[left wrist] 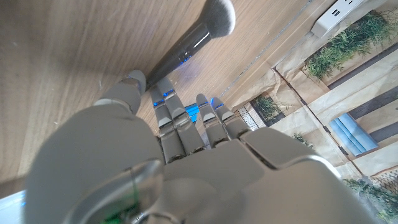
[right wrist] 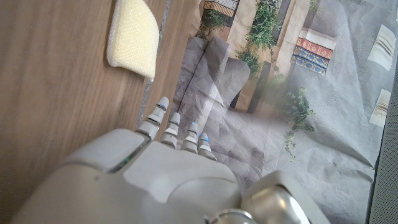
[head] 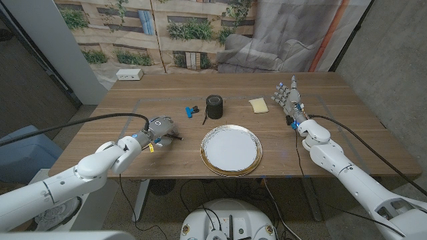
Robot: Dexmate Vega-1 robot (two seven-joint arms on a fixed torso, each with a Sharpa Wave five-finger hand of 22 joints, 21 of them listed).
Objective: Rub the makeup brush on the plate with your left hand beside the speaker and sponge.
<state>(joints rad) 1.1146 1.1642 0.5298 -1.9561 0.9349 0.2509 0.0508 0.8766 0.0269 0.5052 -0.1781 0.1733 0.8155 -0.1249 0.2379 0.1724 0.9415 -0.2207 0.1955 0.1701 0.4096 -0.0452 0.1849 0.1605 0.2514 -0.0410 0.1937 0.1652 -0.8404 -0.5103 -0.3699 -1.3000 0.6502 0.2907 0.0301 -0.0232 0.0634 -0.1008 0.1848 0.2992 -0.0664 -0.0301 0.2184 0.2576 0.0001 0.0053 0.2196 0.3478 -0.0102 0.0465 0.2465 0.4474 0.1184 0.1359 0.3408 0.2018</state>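
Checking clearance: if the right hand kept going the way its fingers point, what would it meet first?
Probably nothing: the right hand points past the table's far edge, with the sponge off to its side.

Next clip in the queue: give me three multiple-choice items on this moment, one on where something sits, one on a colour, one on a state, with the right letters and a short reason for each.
1. Where is the sponge?
A. on the plate
B. on the table right of the speaker
C. in the right hand

2. What colour is the plate's rim?
A. gold
B. blue
C. red

3. What is the left hand doing?
A. waiting with nothing in it
B. pressing on the speaker
C. taking hold of the makeup brush over the wood, left of the plate

Answers:
1 B: the head view shows the yellow sponge lying on bare wood beside the black speaker.
2 A: a gold band rings the white centre.
3 C: the left wrist view shows the fingers still part open around the brush handle, bristles out over the table, not on the plate. The right hand holds nothing.
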